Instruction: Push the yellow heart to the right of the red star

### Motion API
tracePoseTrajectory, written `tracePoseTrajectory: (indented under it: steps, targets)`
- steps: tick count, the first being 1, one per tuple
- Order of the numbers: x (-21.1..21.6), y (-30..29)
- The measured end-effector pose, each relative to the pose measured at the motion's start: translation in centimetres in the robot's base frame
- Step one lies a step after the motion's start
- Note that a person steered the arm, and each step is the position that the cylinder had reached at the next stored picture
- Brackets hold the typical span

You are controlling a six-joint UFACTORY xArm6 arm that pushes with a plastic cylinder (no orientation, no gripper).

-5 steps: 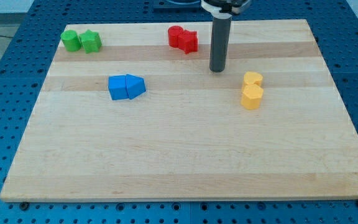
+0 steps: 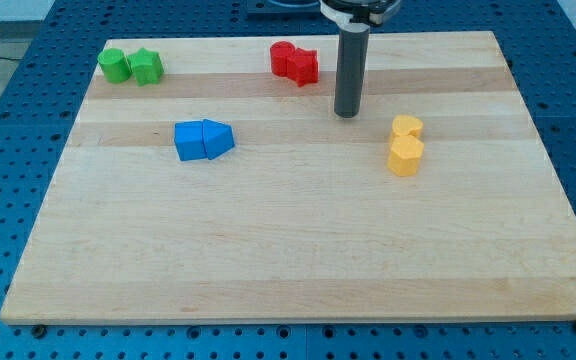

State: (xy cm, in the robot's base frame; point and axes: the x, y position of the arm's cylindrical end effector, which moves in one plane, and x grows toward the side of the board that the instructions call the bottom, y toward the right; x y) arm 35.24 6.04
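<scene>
On the wooden board (image 2: 298,270), my tip (image 2: 346,113), a bare rod with no pincer to open or close, stands between the red star (image 2: 305,67) and the yellow heart (image 2: 406,127). Circling behind the heart, then pushing up-left, looks the best approach.

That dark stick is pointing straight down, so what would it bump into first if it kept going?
My tip seems to rest on the wooden board, so it would meet only bare wood. The yellow blocks sit apart, toward the view's right.
</scene>
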Motion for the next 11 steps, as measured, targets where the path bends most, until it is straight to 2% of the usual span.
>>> tracePoseTrajectory:
  steps: [1, 2, 3, 4, 5, 6, 7, 8, 10, 11]
  targets:
    - [0.0, 3.1]
    - [0.1, 14.2]
    - [8.3, 13.6]
    - [6.6, 6.8]
    - [1.8, 0.4]
    - [1.6, 1.8]
    - [4.7, 5.3]
    - [2.5, 7.1]
    - [-5.4, -4.2]
    - [-4.2, 1.1]
